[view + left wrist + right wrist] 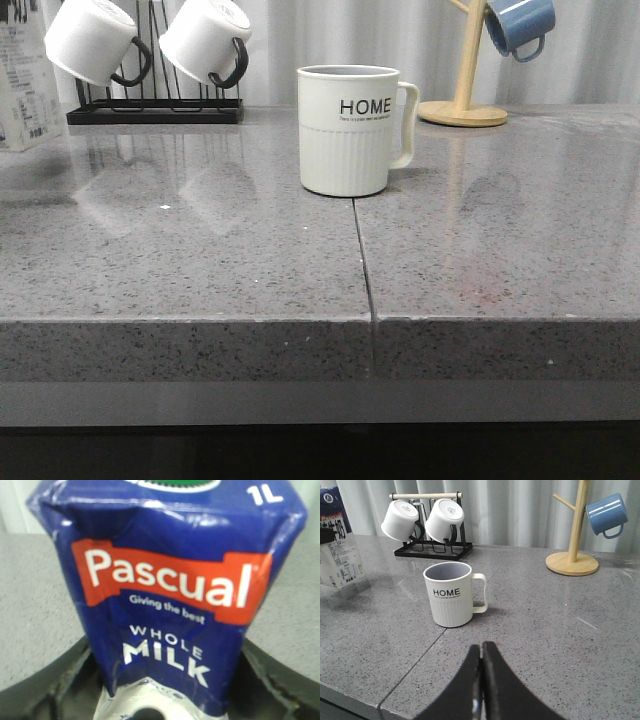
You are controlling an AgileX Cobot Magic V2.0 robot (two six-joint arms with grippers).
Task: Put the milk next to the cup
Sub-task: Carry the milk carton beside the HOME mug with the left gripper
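Note:
The milk carton point(165, 605), dark blue with "WHOLE MILK" lettering, fills the left wrist view and is dented between my left gripper's point(165, 685) dark fingers point(60, 685), which are shut on it. It shows at the far left in the front view point(20, 80) and in the right wrist view point(337, 550); I cannot tell whether it rests on the table. The cream "HOME" cup point(350, 130) stands upright mid-table, handle to the right, well right of the milk, and also shows in the right wrist view point(449, 595). My right gripper point(481, 652) is shut and empty, in front of the cup.
A black rack point(155, 110) with two white mugs point(95, 40) stands at the back left. A wooden mug tree point(465, 105) with a blue mug point(520, 25) stands at the back right. A seam point(365, 270) runs through the grey table from the cup to the front edge.

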